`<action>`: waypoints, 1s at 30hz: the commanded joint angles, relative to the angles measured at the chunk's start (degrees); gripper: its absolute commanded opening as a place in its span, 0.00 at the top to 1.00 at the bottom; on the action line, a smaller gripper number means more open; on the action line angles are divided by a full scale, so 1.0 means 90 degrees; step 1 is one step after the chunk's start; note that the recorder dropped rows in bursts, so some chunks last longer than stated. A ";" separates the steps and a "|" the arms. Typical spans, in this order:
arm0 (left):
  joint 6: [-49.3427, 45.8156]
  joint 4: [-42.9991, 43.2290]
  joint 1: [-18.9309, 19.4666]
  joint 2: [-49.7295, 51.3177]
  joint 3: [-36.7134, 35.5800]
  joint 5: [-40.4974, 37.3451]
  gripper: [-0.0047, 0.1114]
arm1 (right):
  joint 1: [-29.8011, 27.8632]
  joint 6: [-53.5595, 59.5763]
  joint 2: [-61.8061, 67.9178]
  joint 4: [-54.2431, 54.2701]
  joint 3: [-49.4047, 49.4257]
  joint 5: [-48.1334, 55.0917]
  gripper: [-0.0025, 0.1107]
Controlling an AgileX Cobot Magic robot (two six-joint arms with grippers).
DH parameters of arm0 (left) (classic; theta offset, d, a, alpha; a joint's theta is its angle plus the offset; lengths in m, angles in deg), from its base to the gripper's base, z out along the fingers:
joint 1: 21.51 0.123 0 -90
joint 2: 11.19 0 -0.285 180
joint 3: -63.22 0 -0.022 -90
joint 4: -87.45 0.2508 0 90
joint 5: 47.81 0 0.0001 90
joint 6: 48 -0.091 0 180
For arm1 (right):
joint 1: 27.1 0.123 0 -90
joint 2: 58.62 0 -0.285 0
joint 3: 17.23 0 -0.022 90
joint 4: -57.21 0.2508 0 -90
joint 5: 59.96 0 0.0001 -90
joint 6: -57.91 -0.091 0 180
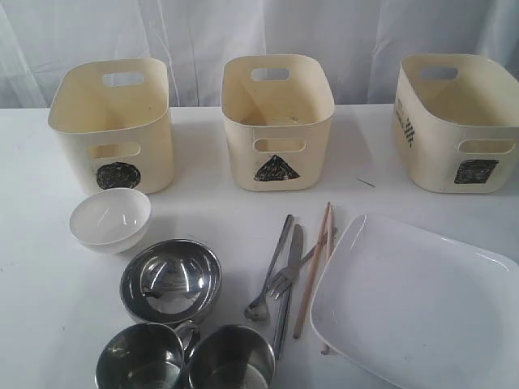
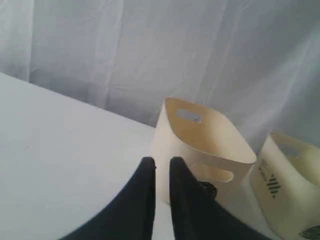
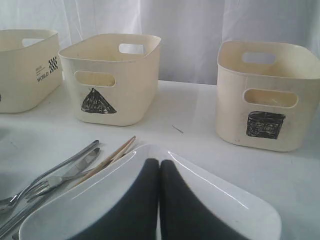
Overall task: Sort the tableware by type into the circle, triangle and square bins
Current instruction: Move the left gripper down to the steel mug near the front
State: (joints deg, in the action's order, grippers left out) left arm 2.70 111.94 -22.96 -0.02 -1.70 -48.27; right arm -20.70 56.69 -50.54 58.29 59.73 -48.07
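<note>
Hanging short of the big white plate (image 3: 220, 200) with its tips pinched shut, your right claw (image 3: 160, 162) keeps still, while your left claw (image 2: 162, 161), open a crack, holds nothing and seems set to go first.

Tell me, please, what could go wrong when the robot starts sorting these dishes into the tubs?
The fork, knife and chopsticks lie crossed in one pile, so lifting one may drag the others. The plate lies flat and looks about as wide as the square-marked tub; it may be hard to grasp or jam at the rim.
</note>
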 commanded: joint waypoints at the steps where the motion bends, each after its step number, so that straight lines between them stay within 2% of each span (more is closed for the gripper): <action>1: -0.0476 0.0030 -0.0226 0.0609 0.0931 -0.0942 0.76 | -0.0015 -0.0005 -0.0033 -0.0029 0.0028 -0.0034 0.98; 4: -0.1679 -0.0836 -0.0528 0.1255 0.1470 -0.1596 0.72 | -0.0015 -0.0005 -0.0033 -0.0029 0.0028 -0.0034 0.98; 10: -0.5522 -0.3753 -0.0982 0.2851 0.2427 -0.3465 0.68 | -0.0015 -0.0005 -0.0033 -0.0029 0.0028 -0.0034 0.98; 13: -0.6418 -0.4697 -0.0998 0.3629 0.2747 -0.4036 0.68 | -0.0015 -0.0005 -0.0033 -0.0029 0.0028 -0.0034 0.98; 16: -0.6954 -0.5376 -0.0998 0.4237 0.2868 -0.4310 0.68 | -0.0015 -0.0005 -0.0033 -0.0029 0.0028 -0.0034 0.98; 18: -0.7339 -0.5713 -0.0998 0.4543 0.2868 -0.4355 0.64 | -0.0015 -0.0005 -0.0033 -0.0029 0.0028 -0.0034 0.98; 23: -0.8219 -0.6537 -0.0998 0.5196 0.2868 -0.4474 0.39 | -0.0015 -0.0005 -0.0033 -0.0029 0.0028 -0.0034 0.98; 27: -0.8352 -0.6585 -0.1084 0.5572 0.2868 -0.4488 0.39 | -0.0015 -0.0005 -0.0033 -0.0029 0.0028 -0.0034 0.98; 30: -0.8499 -0.6572 -0.1445 0.5935 0.2868 -0.4488 0.39 | -0.0015 -0.0150 -0.0033 -0.0029 0.0028 -0.0034 0.98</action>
State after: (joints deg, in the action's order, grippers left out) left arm -72.78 53.97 -33.86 51.65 23.81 -87.64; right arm -20.70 55.98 -50.54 58.29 59.73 -48.07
